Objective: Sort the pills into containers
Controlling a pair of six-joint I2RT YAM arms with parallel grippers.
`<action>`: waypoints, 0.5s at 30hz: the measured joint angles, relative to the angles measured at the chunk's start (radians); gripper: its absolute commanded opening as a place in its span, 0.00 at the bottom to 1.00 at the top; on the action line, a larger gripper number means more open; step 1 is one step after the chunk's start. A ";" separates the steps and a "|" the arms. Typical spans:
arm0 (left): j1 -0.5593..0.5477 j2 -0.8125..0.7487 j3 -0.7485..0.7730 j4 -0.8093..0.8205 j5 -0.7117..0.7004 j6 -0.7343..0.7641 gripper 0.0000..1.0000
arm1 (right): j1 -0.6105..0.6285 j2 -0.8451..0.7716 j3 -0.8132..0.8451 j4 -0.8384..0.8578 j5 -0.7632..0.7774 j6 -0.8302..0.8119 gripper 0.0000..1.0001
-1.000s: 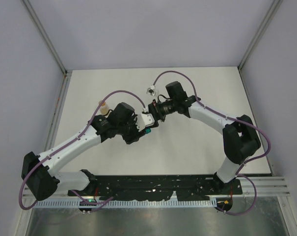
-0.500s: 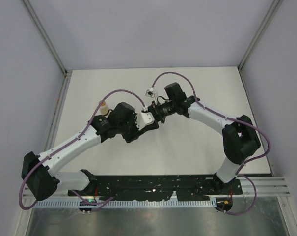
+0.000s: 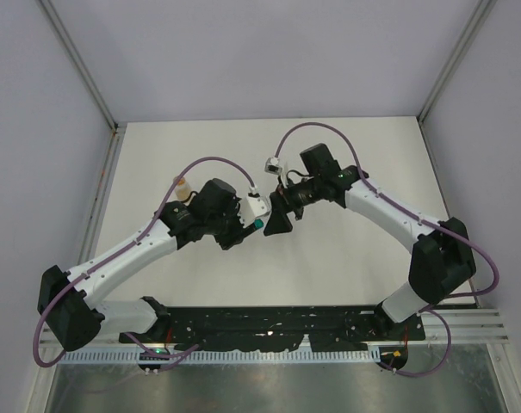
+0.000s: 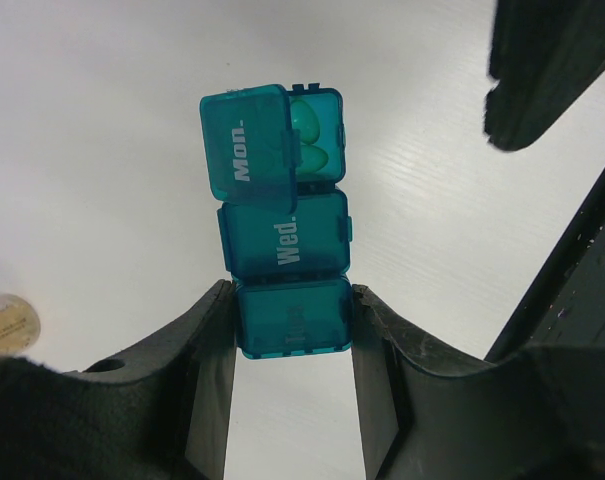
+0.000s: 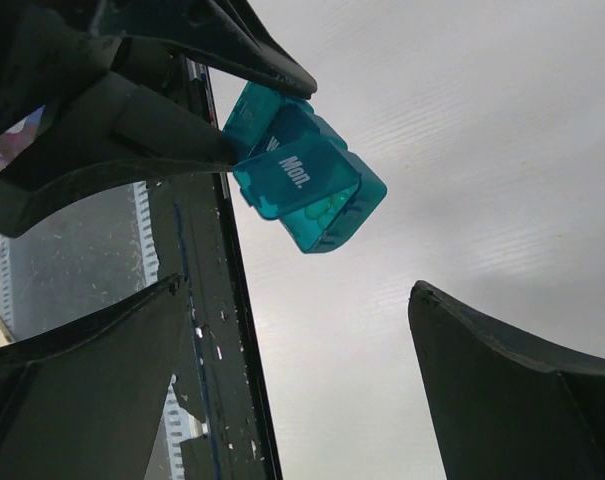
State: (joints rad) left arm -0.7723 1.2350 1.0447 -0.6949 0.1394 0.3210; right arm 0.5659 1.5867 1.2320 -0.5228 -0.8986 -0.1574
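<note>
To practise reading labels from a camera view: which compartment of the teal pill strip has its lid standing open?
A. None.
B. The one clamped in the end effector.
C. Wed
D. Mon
D: on the teal pill strip, the Mon. lid stands ajar with pills showing inside, while Wed. is shut.

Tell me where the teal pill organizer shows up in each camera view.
Top external: pill organizer, a teal sliver at centre.
Left wrist: mid-frame, near compartment clamped.
Right wrist: upper left of centre, Mon. lid ajar.
Shared landmark: the left gripper holding it.
</note>
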 measured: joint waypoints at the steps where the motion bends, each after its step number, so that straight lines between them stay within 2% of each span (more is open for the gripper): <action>1: 0.000 0.000 0.000 0.000 0.000 0.000 0.00 | -0.005 -0.017 0.002 -0.015 0.007 -0.011 0.95; 7: 0.000 -0.001 0.000 0.000 0.003 0.000 0.00 | -0.052 -0.039 0.098 -0.111 0.026 -0.042 0.95; 15: 0.000 -0.003 0.000 0.000 0.015 0.001 0.00 | -0.098 0.040 0.204 -0.140 0.007 0.003 0.95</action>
State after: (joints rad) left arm -0.7723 1.2320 1.0443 -0.6949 0.1547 0.3218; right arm 0.4679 1.6272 1.4357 -0.6624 -0.8917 -0.1539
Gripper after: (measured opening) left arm 0.473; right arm 0.953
